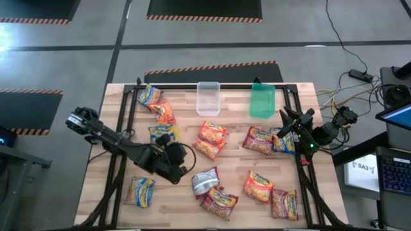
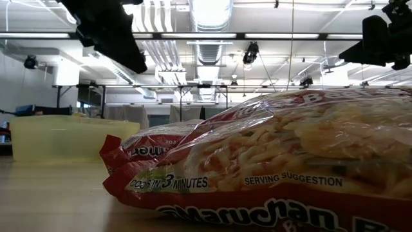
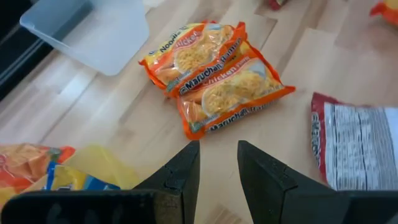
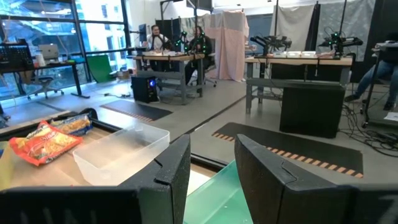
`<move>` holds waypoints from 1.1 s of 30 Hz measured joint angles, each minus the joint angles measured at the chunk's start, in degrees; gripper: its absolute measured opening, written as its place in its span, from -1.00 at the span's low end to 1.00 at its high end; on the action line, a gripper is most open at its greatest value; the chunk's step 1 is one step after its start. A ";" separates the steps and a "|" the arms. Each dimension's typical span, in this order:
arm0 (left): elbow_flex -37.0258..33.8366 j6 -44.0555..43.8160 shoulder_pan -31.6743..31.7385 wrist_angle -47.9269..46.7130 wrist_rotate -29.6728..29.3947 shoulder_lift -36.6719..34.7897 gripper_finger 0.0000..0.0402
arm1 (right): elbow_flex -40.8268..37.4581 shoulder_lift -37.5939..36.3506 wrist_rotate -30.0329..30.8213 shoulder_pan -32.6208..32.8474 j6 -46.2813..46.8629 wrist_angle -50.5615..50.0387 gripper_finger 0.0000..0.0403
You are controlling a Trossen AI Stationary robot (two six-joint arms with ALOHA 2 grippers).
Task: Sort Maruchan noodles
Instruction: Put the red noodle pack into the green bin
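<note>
Noodle packets lie scattered over your surface, most from 3 round to 9 o'clock. Your left claw hangs near centre, fingers a little apart, pinching nothing, a yellow packet just at its 11 o'clock. The clear tub and green tub sit at 12. Your right claw hovers by the green tub, slightly spread and empty.

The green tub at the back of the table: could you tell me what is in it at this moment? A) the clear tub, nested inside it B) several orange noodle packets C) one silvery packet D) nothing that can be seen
D: in the high view the green tub shows only its own bare floor, while the clear tub stands apart beside it and the noodle packets lie out on the table.
</note>
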 joint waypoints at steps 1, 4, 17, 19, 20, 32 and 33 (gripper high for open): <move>0.00 -1.01 0.07 -0.02 -0.02 0.03 -0.54 | 0.01 0.00 0.01 0.00 0.00 0.00 -0.42; -0.10 -3.66 0.10 0.19 -0.13 0.27 -0.54 | 0.01 0.00 -0.67 -0.02 -7.84 -0.11 -0.42; -0.42 -4.26 -0.09 0.22 -4.93 0.28 -0.54 | 0.01 0.00 -2.09 -0.02 -35.55 -0.15 -0.42; -0.44 -4.45 -0.09 0.29 -5.85 0.28 -0.54 | 0.01 0.00 -2.12 -0.02 -39.79 -0.08 -0.42; -0.44 -4.68 -0.09 0.30 -6.06 0.28 -0.54 | 0.00 0.00 -2.21 -0.02 -42.16 -0.10 -0.42; -0.44 -6.43 0.06 0.88 -7.57 0.28 -0.54 | 0.01 0.00 -3.07 -0.01 -38.82 0.00 -0.42; -0.44 -6.43 0.06 0.88 -7.57 0.28 -0.54 | 0.01 0.00 -3.07 0.00 -38.31 0.00 -0.42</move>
